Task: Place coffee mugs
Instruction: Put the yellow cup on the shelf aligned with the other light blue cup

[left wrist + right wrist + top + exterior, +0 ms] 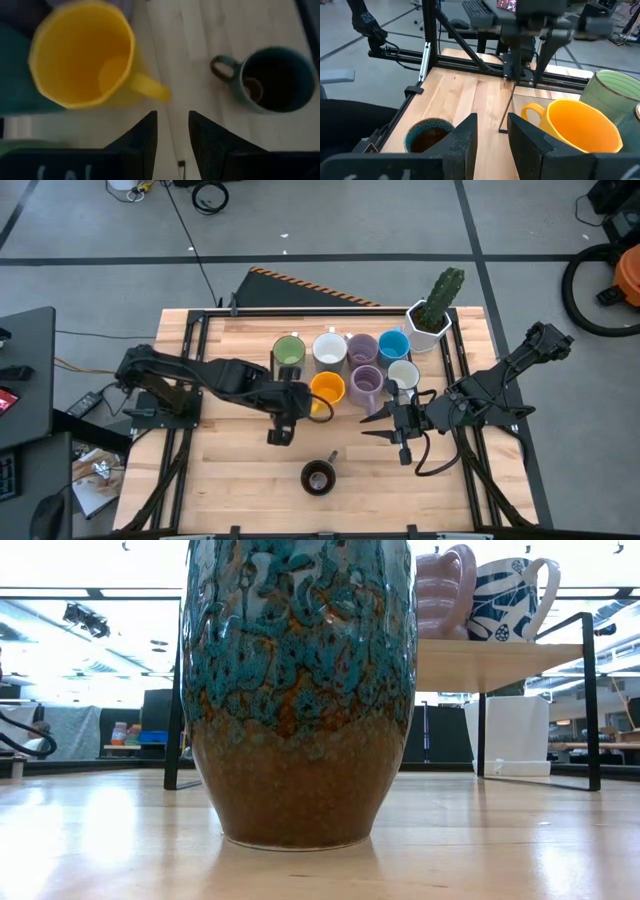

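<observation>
Seven mugs stand grouped at the far middle of the table: green [288, 350], white [329, 348], lavender [362, 350], blue [393, 345], white [403, 374], lavender [366, 386] and orange [327, 389]. The dark brown mug [318, 477] stands alone on its base near the near edge and fills the low view [300, 690]. My left gripper [297, 412] hovers open above the table, just off the orange mug's handle [150, 91]. My right gripper [377, 426] is open, pointing toward the table's left, facing the orange mug [580, 125] and holding nothing.
A white hexagonal pot with a green cactus [432, 312] stands at the far right corner. The low view shows a wooden shelf on a black frame [500, 665] carrying mugs. Bare tabletop lies left and right of the dark brown mug. Black rails [190, 420] run along both table sides.
</observation>
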`<state>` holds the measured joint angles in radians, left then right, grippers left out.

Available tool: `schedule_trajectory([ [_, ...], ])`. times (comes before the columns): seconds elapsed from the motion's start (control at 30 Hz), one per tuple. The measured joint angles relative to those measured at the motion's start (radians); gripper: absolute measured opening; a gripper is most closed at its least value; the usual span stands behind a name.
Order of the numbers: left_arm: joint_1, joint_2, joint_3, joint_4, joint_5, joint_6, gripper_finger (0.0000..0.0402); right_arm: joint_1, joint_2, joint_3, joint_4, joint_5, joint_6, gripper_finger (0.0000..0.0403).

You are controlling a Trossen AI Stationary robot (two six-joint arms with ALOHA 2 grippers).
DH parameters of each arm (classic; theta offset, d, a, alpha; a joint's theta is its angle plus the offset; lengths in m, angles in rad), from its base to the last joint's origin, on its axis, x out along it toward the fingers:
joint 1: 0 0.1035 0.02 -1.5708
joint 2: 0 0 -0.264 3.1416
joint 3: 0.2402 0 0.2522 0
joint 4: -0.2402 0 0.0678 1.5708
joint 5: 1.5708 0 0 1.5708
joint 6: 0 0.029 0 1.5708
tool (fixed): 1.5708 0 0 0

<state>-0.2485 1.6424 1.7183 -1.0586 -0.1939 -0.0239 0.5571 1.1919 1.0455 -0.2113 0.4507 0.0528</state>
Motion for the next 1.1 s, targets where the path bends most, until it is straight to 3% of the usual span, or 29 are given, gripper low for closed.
schedule_trajectory([
  [0.3,0.01,0.03,-0.095,0.064,-0.007,-0.017,0.0117,0.0,0.0,0.0,0.002,0.0,0.0,0.0112],
  [0.53,0.01,0.04,-0.093,0.192,0.015,-0.051,0.0117,0.0,0.0,0.0,-0.001,0.0,0.008,0.0112],
  [1.1,0.061,0.096,-0.093,0.281,-0.016,-0.045,0.0117,0.0,0.0,0.0,0.005,0.0,0.007,0.0112],
])
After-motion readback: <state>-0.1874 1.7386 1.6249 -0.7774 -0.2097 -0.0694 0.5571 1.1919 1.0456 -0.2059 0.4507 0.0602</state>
